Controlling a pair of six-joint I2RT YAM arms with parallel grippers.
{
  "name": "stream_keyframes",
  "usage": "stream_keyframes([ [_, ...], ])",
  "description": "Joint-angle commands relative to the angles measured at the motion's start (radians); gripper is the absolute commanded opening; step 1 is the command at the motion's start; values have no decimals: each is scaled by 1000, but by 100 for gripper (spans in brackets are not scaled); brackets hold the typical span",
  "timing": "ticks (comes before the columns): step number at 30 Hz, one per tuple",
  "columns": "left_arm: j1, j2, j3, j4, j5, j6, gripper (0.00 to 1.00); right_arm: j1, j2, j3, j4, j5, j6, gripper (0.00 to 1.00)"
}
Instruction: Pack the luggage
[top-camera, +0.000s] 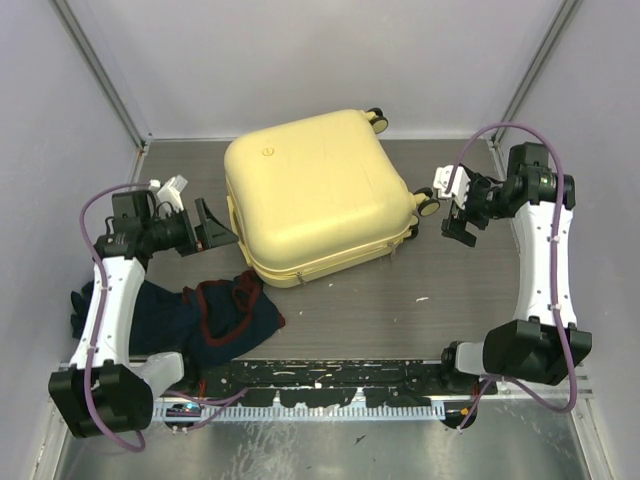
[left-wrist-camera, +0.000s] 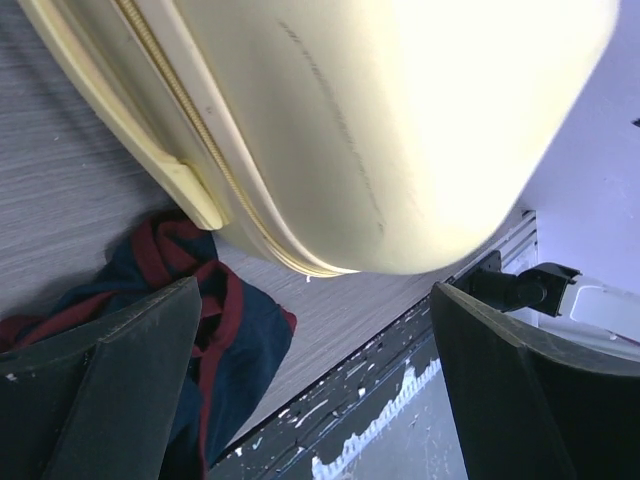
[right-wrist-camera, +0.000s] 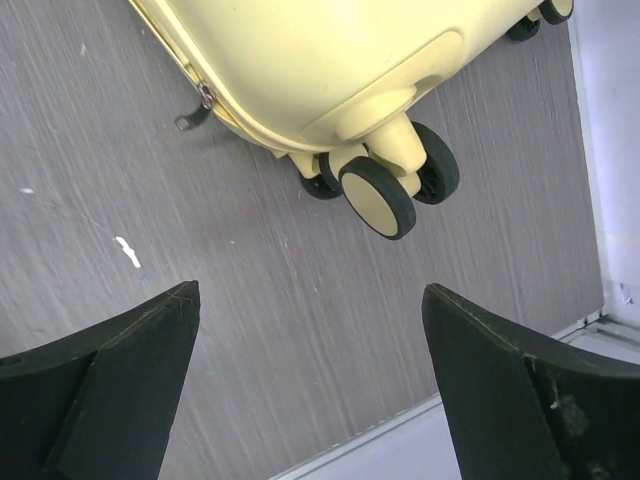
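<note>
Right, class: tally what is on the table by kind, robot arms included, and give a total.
luggage: 1
clothing heap, navy and red: 1
arms: 2, left arm and right arm
Total: 4

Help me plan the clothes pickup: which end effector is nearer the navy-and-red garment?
Left. The left end effector sits just beyond the garment, beside the luggage; the right end effector is on the luggage's opposite side, by its wheel.

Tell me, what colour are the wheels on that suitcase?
The wheels have black tyres and pale yellow hubs, clearest in the right wrist view.
</note>
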Motion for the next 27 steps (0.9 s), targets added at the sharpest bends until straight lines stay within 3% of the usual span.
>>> stream_keyframes([
  [1,5,-75,4,28,35,-34,97,4,76,36,-3,17,-185,96],
  [18,27,-124,-25,102,-34,-144,100,83,436,210,38,-59,-349,95],
  [27,27,-6,-101,500,15,-405,98,162,479,189,65,-57,-382,78],
])
